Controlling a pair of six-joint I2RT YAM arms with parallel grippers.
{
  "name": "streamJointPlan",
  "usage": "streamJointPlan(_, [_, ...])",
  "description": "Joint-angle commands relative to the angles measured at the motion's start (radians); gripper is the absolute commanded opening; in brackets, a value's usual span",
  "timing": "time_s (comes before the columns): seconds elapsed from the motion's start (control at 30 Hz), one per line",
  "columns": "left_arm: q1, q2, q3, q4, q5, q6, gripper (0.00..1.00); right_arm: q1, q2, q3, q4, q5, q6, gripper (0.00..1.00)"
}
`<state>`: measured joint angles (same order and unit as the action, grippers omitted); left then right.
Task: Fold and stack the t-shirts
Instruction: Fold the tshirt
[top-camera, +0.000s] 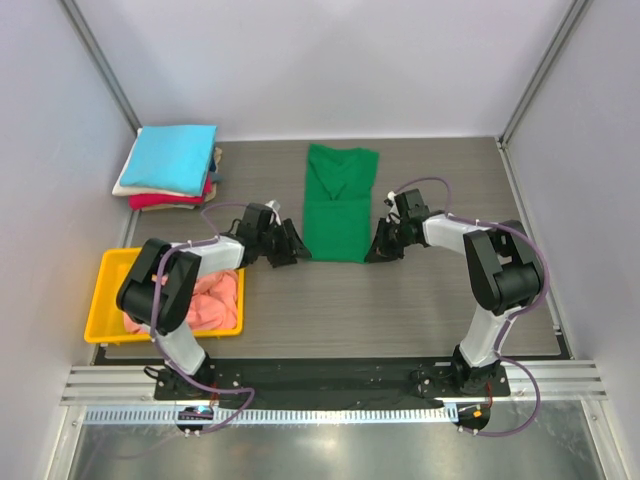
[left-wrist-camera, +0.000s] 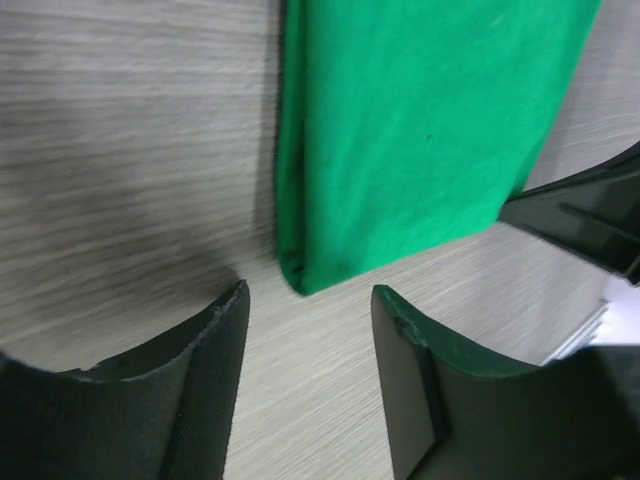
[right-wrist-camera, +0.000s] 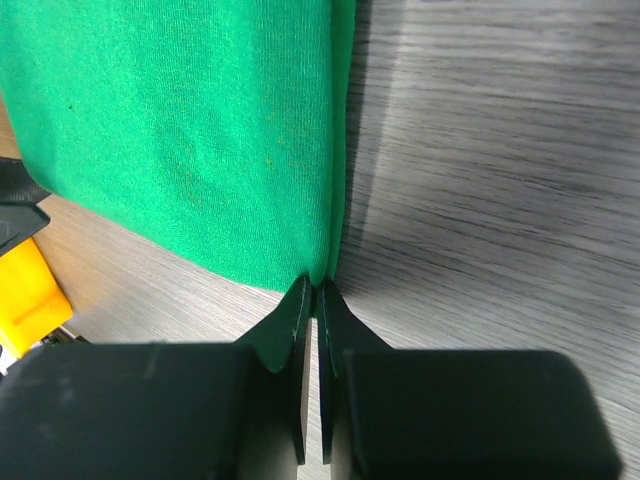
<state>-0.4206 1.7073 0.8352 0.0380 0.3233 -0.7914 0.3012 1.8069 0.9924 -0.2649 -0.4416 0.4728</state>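
Observation:
A bright green t-shirt (top-camera: 338, 205), folded into a long strip, lies flat at the table's middle. My left gripper (top-camera: 293, 246) is open at the shirt's near left corner. In the left wrist view the corner (left-wrist-camera: 300, 275) lies just ahead of the gap between the fingers (left-wrist-camera: 308, 305), apart from them. My right gripper (top-camera: 381, 248) is at the near right corner. In the right wrist view its tips (right-wrist-camera: 316, 292) are pressed together on the shirt's (right-wrist-camera: 190, 130) folded edge. Sky-blue (top-camera: 175, 155), cream and red folded shirts are stacked at the back left.
A yellow tray (top-camera: 108, 300) at the left near side holds a crumpled salmon-pink shirt (top-camera: 215, 295). Grey walls close in the table on three sides. Bare wood-grain table (top-camera: 400, 310) lies in front of the green shirt.

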Motion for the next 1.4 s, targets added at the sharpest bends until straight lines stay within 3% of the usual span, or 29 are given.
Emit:
streamJointPlan(0.0, [-0.009,0.049,-0.021,0.109,0.036,-0.042,0.52,0.006,0.023,-0.015,-0.002,0.015,-0.022,0.07])
streamJointPlan(0.17, [-0.018,0.083,-0.034,0.137,-0.013,-0.054,0.45,0.006,0.02,-0.018,-0.003,0.02,-0.023,0.05])
streamJointPlan(0.37, [-0.021,0.112,-0.047,0.171,-0.052,-0.085,0.16,0.003,0.014,-0.018,-0.022,0.027,-0.033,0.01])
streamJointPlan(0.4, [-0.024,0.107,-0.048,0.172,-0.058,-0.083,0.04,0.004,0.008,-0.02,-0.023,0.029,-0.031,0.01])
streamJointPlan(0.43, [-0.029,0.104,-0.05,0.172,-0.069,-0.08,0.0,0.001,0.003,-0.023,-0.023,0.033,-0.031,0.01])
streamJointPlan(0.7, [-0.093,-0.03,-0.079,0.074,-0.087,-0.054,0.0,0.003,-0.125,-0.07,-0.082,0.07,-0.036,0.01])
streamJointPlan(0.83, [-0.188,-0.203,-0.122,0.004,-0.113,-0.066,0.0,0.003,-0.303,-0.11,-0.186,0.096,-0.042,0.01])
streamJointPlan(1.07, [-0.354,-0.443,-0.117,-0.251,-0.205,-0.095,0.0,0.022,-0.634,-0.176,-0.373,0.121,-0.011,0.01])
streamJointPlan(1.2, [-0.46,-0.562,-0.042,-0.43,-0.288,-0.129,0.0,0.101,-0.774,-0.153,-0.5,0.164,0.064,0.01])
streamJointPlan(1.37, [-0.478,-0.646,0.074,-0.63,-0.363,-0.143,0.0,0.171,-0.853,-0.045,-0.594,0.236,0.125,0.01])
